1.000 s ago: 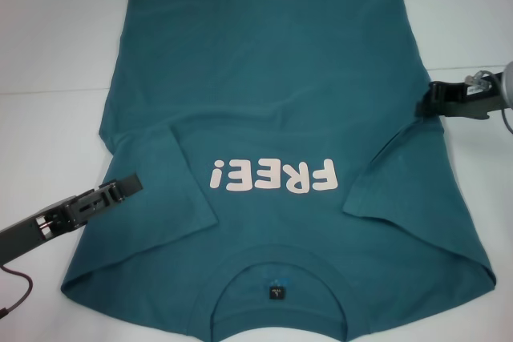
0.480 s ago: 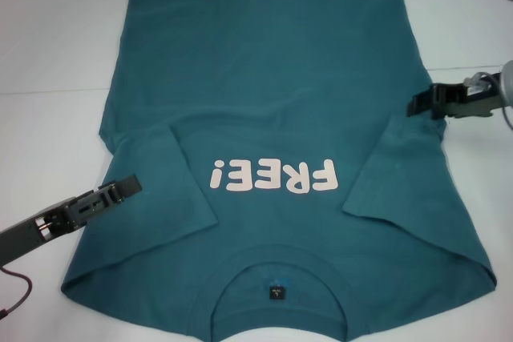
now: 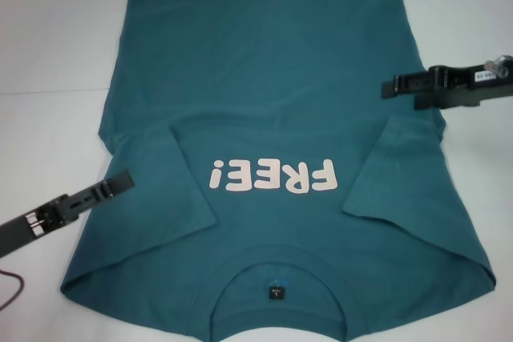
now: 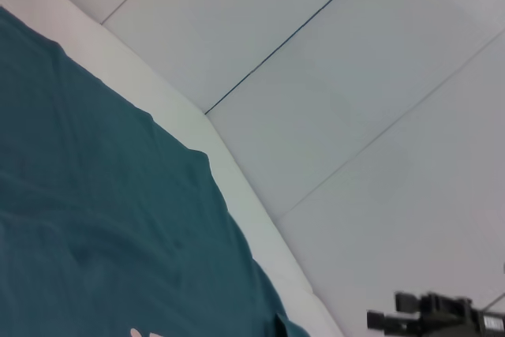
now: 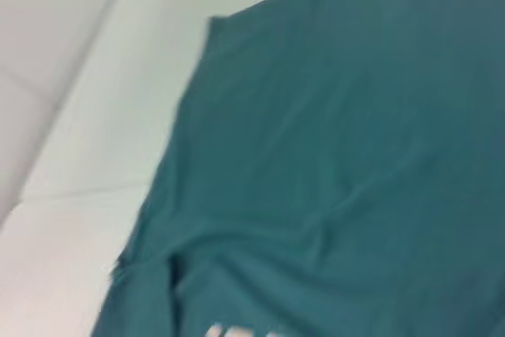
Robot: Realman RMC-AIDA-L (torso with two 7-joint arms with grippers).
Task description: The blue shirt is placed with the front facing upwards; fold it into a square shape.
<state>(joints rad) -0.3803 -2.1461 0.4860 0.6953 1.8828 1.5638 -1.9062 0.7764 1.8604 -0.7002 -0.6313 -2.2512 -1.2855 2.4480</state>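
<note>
I see the blue shirt [image 3: 272,158] spread front-up on the white bench [image 3: 48,54], collar and dark neck label toward me, both sleeves folded inward over the body on either side of the pale pink "FREE!" lettering [image 3: 272,175], which reads upside down from the head camera. The fabric is a dark teal with soft creases around the sleeve folds.

My left end effector [image 3: 120,182] sits over the shirt's left edge beside the folded sleeve; my right end effector [image 3: 390,86] reaches in over the shirt's right side above the other sleeve. The right is open, but I cannot tell how far open the left is; neither has cloth.

Both wrist cameras show the wall panels beyond the shirt's hem.
</note>
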